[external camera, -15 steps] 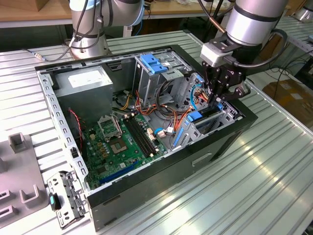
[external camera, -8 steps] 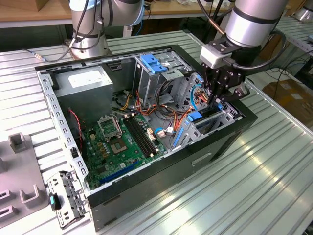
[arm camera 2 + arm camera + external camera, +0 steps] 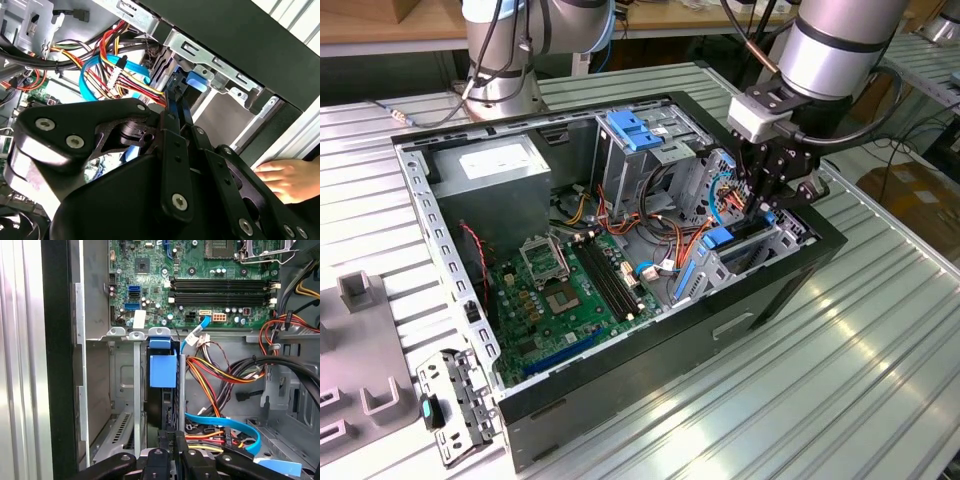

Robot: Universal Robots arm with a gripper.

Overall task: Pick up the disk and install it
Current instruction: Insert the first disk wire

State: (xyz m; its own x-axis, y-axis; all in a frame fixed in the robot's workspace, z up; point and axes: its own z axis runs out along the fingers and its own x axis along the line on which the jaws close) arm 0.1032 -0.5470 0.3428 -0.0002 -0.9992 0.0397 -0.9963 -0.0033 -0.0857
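Well, in the exterior view my arm comes in from one o'clock and my pincer (image 3: pixel 767 205) reaches down into the drive cage (image 3: pixel 782 232) at the three o'clock end of the open computer case (image 3: pixel 650 370), which lies on its side on a slatted metal table (image 3: pixel 820 400). The disk (image 3: pixel 720 238) stands on edge inside that cage, its blue rail end showing just at seven o'clock of my fingers. Toward nine o'clock from the cage lies the green motherboard (image 3: pixel 570 290), and the grey power-supply box (image 3: pixel 495 165) sits at ten o'clock. A blue bracket (image 3: pixel 635 130) tops the other cage at twelve o'clock.

In the second wrist view my pincer (image 3: pixel 176 97) is clenched, its two black fingers (image 3: pixel 170 125) lying almost together, their tips just beside the blue end of the disk (image 3: pixel 196 80) in the metal slot. I cannot tell whether any edge of the disk is nipped between them. Red, yellow and blue cables (image 3: pixel 125 75) bunch close by, and a person's hand (image 3: pixel 285 177) rests outside the case wall.

In the first wrist view the disk (image 3: pixel 163 370) sits edge-on between the cage's upright rails (image 3: pixel 136 390), its blue tab toward the motherboard (image 3: pixel 200 270). My pincer (image 3: pixel 172 437) meets its near end, fingers drawn tight.
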